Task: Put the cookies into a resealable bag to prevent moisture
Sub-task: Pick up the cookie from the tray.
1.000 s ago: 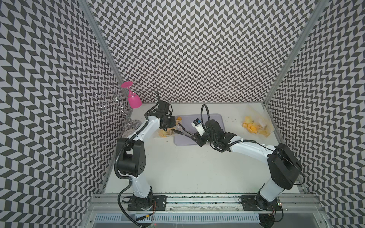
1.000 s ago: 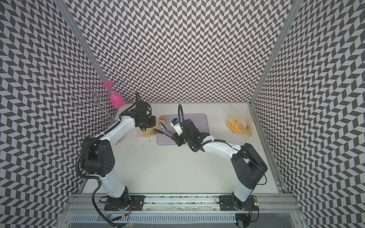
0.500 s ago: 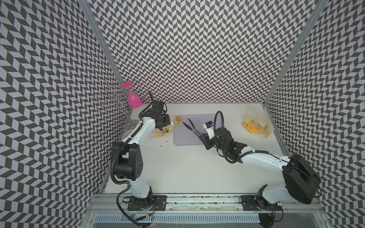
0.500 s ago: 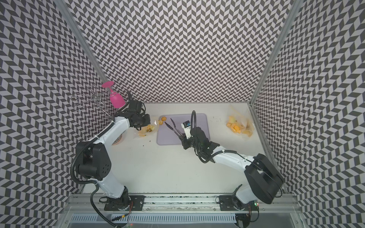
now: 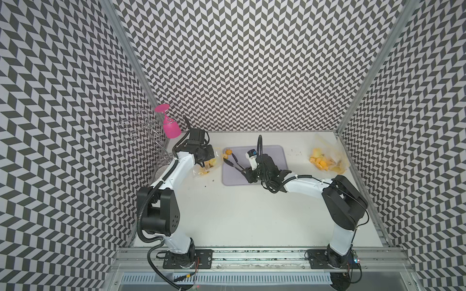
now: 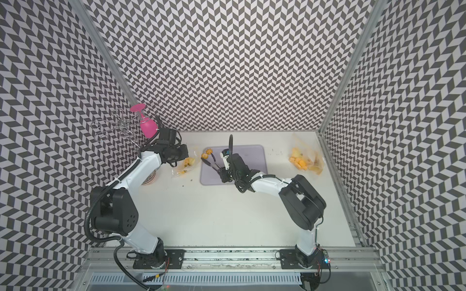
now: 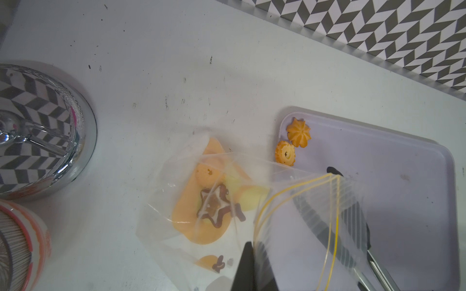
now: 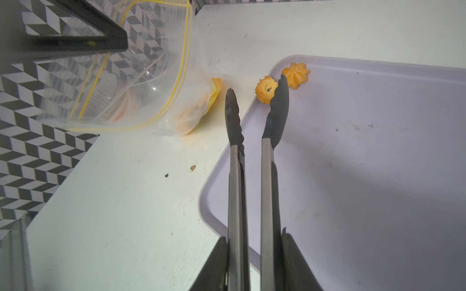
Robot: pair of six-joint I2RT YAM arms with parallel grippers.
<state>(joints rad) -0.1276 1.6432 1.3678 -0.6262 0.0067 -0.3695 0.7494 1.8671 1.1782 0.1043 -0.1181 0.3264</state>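
Observation:
Two loose orange cookies, a flower-shaped one [image 8: 296,75] [image 7: 298,132] and a ring-shaped one [image 8: 264,90] [image 7: 285,153], lie in the far left corner of the lilac tray [image 5: 274,156] [image 8: 378,151]. My right gripper [image 8: 254,241] [image 5: 248,173] is shut on the handles of black-tipped tongs [image 8: 252,176] [image 5: 233,163]. The tong tips stand apart, with the ring cookie between them against one tip. My left gripper [image 7: 253,252] [image 5: 204,163] is shut on the rim of the clear resealable bag [image 7: 302,201] [image 8: 141,83] just left of the tray. The bag's mouth gapes toward the tray, and several cookies [image 7: 214,206] lie inside it.
A second clear bag with yellow contents [image 5: 325,161] lies at the back right by the wall. A pink glass [image 5: 170,126] hangs on a wire rack at the back left. The rack's chrome base [image 7: 37,131] and a striped cup [image 7: 20,247] stand near the bag.
The right arm drew the tongs back from the bag's mouth, then brought their tips down beside the two cookies in the tray's corner. The left gripper shifted slightly left with the bag.

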